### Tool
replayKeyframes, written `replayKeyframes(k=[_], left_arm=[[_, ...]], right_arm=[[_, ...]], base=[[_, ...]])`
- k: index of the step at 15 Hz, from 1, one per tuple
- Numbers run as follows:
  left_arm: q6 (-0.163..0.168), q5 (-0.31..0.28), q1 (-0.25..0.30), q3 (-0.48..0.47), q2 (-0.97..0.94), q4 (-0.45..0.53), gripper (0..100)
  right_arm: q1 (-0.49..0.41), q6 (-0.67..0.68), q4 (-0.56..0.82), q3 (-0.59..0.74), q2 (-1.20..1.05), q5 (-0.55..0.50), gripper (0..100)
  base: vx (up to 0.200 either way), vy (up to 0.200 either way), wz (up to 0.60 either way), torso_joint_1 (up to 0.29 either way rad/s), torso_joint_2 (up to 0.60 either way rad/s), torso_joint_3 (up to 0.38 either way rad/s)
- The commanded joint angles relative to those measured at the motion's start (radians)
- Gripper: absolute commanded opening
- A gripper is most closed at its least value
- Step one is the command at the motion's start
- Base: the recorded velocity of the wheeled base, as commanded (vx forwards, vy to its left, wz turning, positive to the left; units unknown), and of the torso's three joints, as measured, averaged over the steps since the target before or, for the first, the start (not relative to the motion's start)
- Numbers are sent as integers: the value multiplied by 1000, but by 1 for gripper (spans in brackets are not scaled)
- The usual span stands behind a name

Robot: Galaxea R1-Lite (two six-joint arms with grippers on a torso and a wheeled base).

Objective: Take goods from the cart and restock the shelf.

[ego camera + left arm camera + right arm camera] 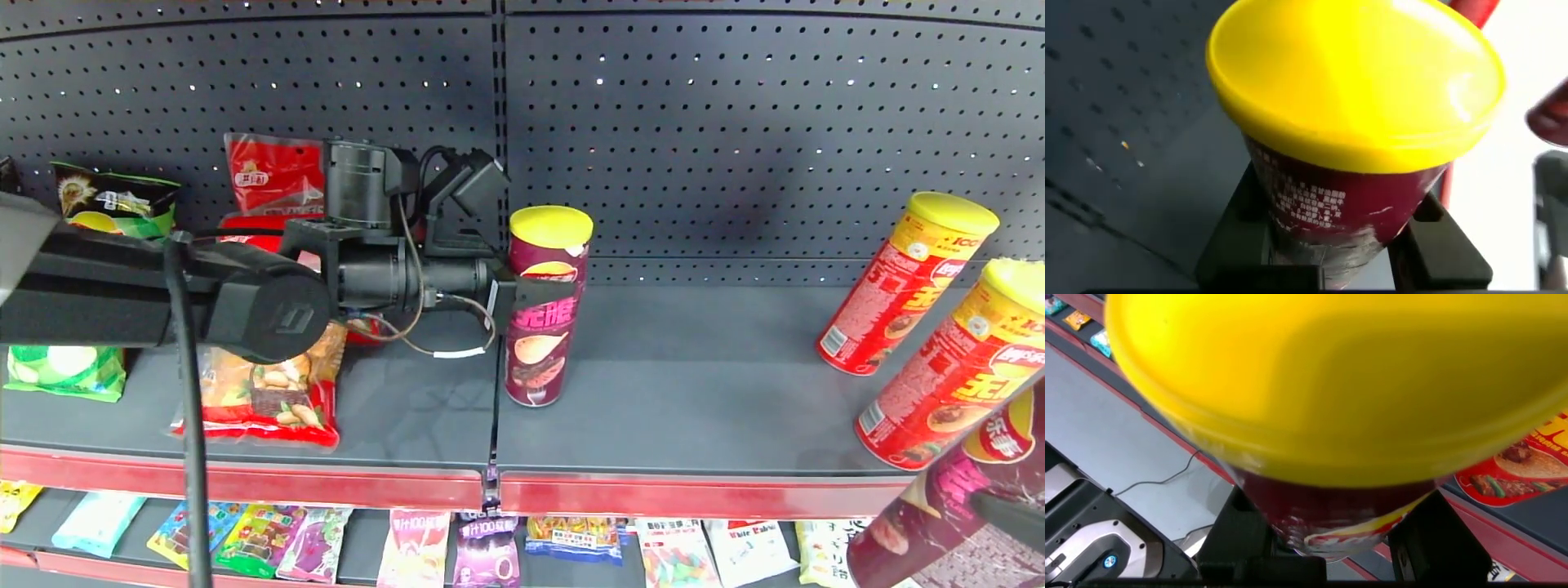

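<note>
The left tool (540,294) reaches in from the left of the head view and is clamped around the middle of a maroon chip can (536,359) with a yellow lid. This can stands upright at the centre of the frame on the grey shelf (694,400), and its base appears to meet the board. In the left wrist view the left tool (1339,249) has a dark finger on each side of the maroon chip can (1355,73).

At the lower right corner of the head view a second maroon can (931,510) sits tilted, in front of the shelf edge. The right wrist view shows the right tool (1335,551) gripping the second maroon can (1331,384) on both sides just under its yellow lid.

At the right of the head view two red chip cans with yellow lids appear tilted, their tops toward the right: the rear red can (906,282) and the front red can (951,367), close beside each other.

At the left are a peanut bag (269,400), a green bag (65,371), a red bag (273,175) against the pegboard (735,122), and a dark bag (114,200). Small snack packets (490,547) line the lower shelf along the bottom of the frame.
</note>
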Motion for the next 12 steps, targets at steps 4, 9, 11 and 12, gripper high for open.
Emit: replayKeyframes(k=[4,9,11,12], left_arm=[[-7,4,-41,61,-80,0,0],[-27,11,-89,133,-91,-40,0],[-27,21,-89,158,-96,-51,0],[-27,27,-89,182,-102,-68,0]], right_arm=[[0,-1,0,-3,8,2,0],[0,1,0,-6,11,4,0],[0,-1,0,-8,14,4,0],[0,-1,0,-8,14,4,0]], base=[[0,0,0,0,0,0],[0,0,0,0,0,0],[0,0,0,0,0,0],[0,0,0,0,0,0]])
